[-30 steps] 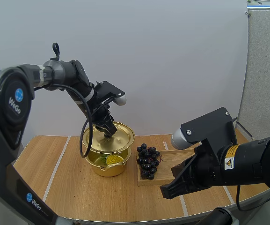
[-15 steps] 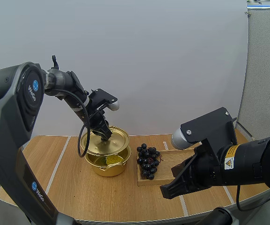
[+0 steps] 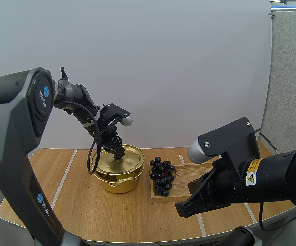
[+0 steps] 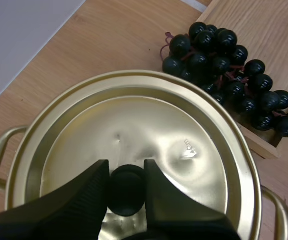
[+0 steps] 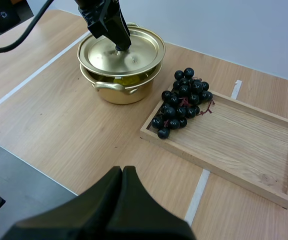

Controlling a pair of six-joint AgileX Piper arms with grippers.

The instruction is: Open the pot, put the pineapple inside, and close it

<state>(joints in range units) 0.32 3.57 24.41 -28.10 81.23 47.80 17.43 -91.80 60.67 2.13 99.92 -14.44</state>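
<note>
Tabletop (image 3: 76,205) pot (image 3: 118,183): left claw (image 4: 126,167) pinches upright knob (image 4: 126,194) on level lid (image 4: 153,125); right claw (image 5: 122,172) closed, empty.

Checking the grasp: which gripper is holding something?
The left gripper, pinching the knob of the lid; the right gripper is shut on nothing.

place: a robotics lab or test cell is indicated, not a home kitchen
- work surface: a bare wooden table (image 3: 86,215) is marked off with white tape lines (image 3: 63,179)
- surroundings: a plain white panel (image 3: 189,66) is set up behind the table; a grey partition (image 3: 291,77) is seen beside it
- equipment: two robot arms are mounted at the table, the left arm (image 3: 14,102) and the right arm (image 3: 240,174); a yellow warning sticker (image 3: 251,178) is carried on the right one
- props: a gold pot (image 3: 118,182) with lid (image 3: 120,158), dark grapes (image 3: 161,176) and a wooden tray (image 5: 243,142) are laid out as test items
</note>
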